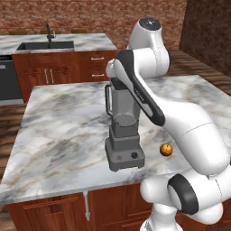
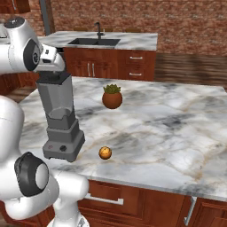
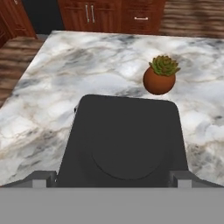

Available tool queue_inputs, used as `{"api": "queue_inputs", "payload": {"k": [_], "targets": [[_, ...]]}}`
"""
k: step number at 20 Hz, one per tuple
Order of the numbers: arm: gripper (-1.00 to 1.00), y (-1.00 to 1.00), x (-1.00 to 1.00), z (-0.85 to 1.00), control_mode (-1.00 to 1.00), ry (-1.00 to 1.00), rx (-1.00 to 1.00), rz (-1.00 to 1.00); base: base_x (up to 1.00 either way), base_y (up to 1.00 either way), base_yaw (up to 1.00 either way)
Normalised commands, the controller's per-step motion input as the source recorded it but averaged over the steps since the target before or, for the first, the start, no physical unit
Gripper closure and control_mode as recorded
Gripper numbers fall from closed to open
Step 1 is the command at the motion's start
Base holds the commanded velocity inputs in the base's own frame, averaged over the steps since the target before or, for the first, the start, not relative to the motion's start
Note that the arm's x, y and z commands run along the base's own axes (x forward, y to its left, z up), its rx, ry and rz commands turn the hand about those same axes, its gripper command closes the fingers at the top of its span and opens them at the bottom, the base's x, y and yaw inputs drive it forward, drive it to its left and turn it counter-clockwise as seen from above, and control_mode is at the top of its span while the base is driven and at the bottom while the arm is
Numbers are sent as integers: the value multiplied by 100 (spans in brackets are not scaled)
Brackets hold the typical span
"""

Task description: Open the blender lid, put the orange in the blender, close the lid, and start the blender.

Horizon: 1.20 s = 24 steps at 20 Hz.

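From the left base view, a grey blender (image 1: 122, 131) stands on a marble counter (image 1: 58, 135) near its front edge, with the white arm reaching over its top. A small orange (image 1: 166, 150) lies just right of its base. From the right base view, a potted succulent (image 2: 112, 96) sits further back. In the hand view, the tool (image 3: 112, 178) is spread wide, fingertips (image 3: 41, 179) flanking the dark blender lid (image 3: 124, 140) on the jar.

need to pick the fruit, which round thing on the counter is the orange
The orange is the small plain ball near the blender base at the counter's front; the other round thing is a brown pot with a green plant, farther back.
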Motion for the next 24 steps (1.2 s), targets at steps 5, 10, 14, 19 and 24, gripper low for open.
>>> {"api": "queue_inputs", "payload": {"k": [5, 10, 14, 19, 24], "targets": [[-100, -4, 26, 0, -100, 5, 0, 1, 0, 0, 0], [-100, -14, 11, -1, -100, 2, 0, 0, 0, 0, 0], [-100, -17, 0, -11, -100, 0, 0, 0, 0, 0, 0], [-100, 0, 0, -18, -100, 0, -1, 0, 0, 0, 0], [-100, 13, 3, -14, -100, 0, 0, 0, 0, 0, 0]]}}
